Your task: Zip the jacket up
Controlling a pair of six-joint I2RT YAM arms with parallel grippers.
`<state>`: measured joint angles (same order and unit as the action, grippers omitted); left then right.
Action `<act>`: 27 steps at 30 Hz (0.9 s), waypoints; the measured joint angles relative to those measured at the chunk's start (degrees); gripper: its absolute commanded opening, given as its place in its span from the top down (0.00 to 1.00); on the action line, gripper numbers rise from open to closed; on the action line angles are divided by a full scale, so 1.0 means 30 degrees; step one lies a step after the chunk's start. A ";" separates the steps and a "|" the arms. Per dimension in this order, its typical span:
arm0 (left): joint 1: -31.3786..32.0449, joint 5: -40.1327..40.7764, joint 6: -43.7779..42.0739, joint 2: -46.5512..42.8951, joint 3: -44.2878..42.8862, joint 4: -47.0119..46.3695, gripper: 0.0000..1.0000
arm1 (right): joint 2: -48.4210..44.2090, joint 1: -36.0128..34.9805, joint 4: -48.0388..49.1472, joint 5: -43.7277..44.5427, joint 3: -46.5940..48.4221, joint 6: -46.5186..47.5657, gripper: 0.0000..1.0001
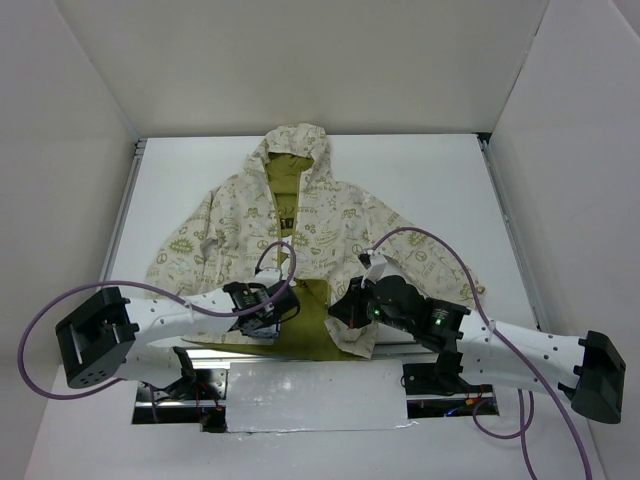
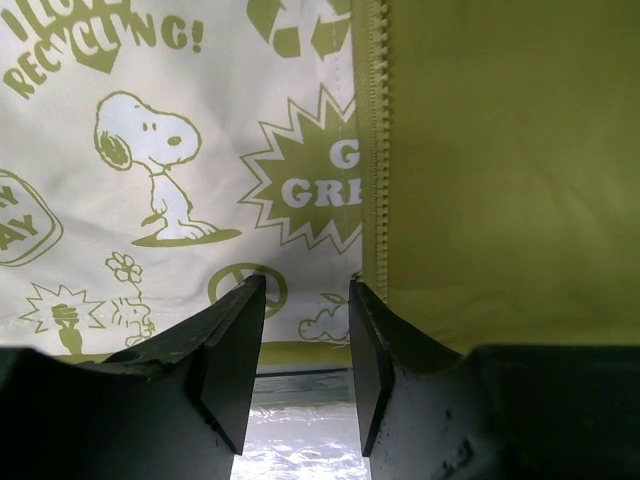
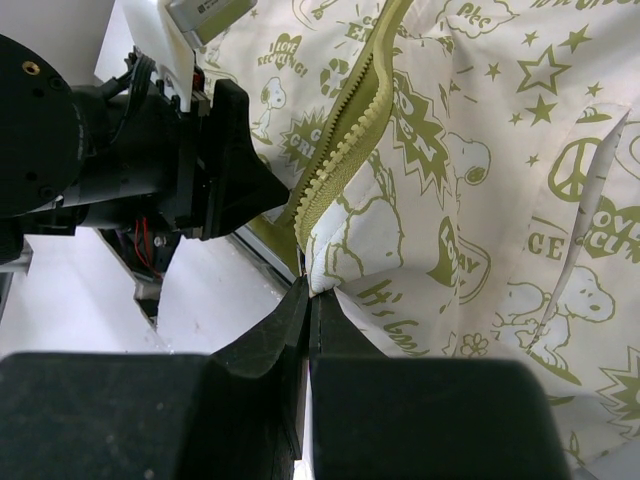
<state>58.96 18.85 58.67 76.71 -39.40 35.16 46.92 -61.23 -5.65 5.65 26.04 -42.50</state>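
Note:
The cream jacket point(image 1: 300, 225) with olive doodle prints lies flat, hood at the far side, its front open at the bottom and showing olive lining point(image 1: 315, 325). My left gripper point(image 1: 278, 305) is open and empty just over the left panel's bottom hem. In the left wrist view its jaws point(image 2: 305, 335) stand apart beside the zipper teeth point(image 2: 375, 150). My right gripper point(image 1: 347, 318) is shut on the bottom corner of the jacket's right panel point(image 3: 345, 250), next to the zipper edge point(image 3: 345, 150), and lifts it a little. The left gripper also shows in the right wrist view point(image 3: 225, 170).
A silver foil sheet point(image 1: 315, 395) covers the near table edge between the arm bases. White walls point(image 1: 560, 120) enclose the table on three sides. A metal rail point(image 1: 120, 215) runs along the table's left edge. Purple cables point(image 1: 440, 245) loop over both arms.

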 measured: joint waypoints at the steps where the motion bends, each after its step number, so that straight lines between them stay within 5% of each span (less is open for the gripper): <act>1: 0.0007 0.0000 0.0029 0.0015 0.0131 -0.0095 0.47 | 0.0000 0.0000 0.0000 -0.0007 0.0000 -0.0007 1.00; 18: 0.0393 0.0066 0.0080 0.0066 0.0699 -0.1355 0.51 | 0.0015 0.0000 -0.0007 0.0036 0.0000 -0.0007 1.00; 27: 0.0423 0.0182 0.0182 0.0007 0.1188 -0.2973 0.75 | 0.0036 0.0000 -0.0007 0.0073 0.0000 -0.0007 1.00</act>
<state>60.23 19.40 59.22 76.73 -35.83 26.24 47.03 -61.23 -5.67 5.87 26.04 -42.52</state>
